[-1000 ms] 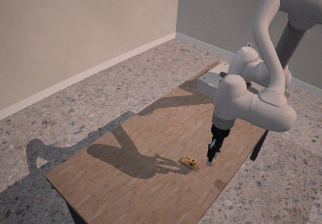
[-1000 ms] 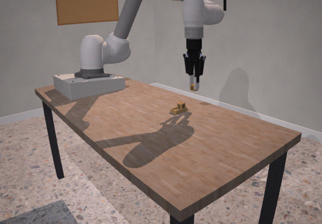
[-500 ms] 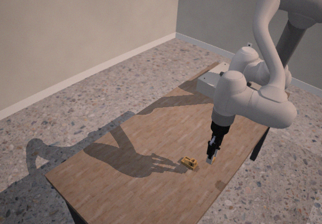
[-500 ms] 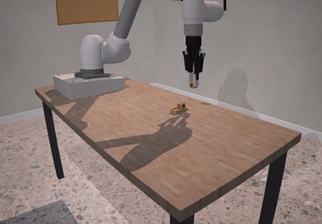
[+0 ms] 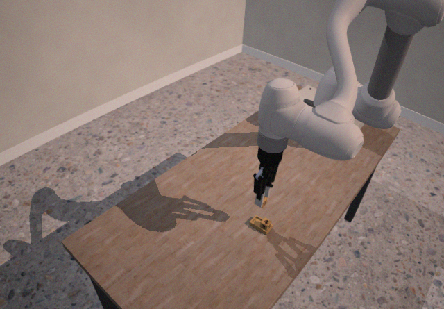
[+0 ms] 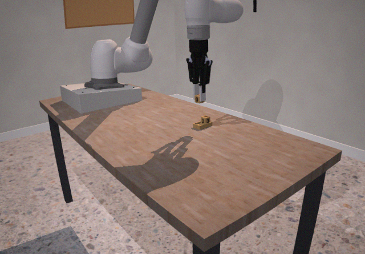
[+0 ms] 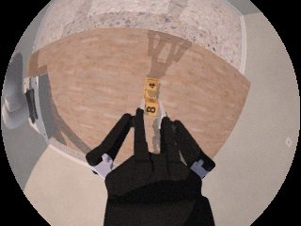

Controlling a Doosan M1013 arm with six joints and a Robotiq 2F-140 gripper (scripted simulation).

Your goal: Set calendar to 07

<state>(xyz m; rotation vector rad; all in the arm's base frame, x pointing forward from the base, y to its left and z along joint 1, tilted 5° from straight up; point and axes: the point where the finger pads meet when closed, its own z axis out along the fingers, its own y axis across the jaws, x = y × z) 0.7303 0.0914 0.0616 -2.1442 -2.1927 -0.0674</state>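
Exterior view: the jaws [image 5: 262, 201] [image 6: 199, 94], pointing downward, pinch a cube marked 0 [image 5: 265, 201] [image 6: 197, 99] [image 7: 151, 108] in midair above the bench [image 5: 215, 176] [image 6: 235, 162] [image 7: 94, 80]; the wrist view shows an 8 on another of its faces. The tray [image 5: 255, 224] [image 6: 198, 126] [image 7: 150, 94] rests on the bench, apart from the held cube, and carries a second cube [image 5: 266, 223] [image 6: 205, 119] [image 7: 151, 85] at one end, with 1 and 3 on the faces visible in the exterior view

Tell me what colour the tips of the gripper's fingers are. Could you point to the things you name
White fingertips [image 6: 202, 93]; best seen in the exterior view.
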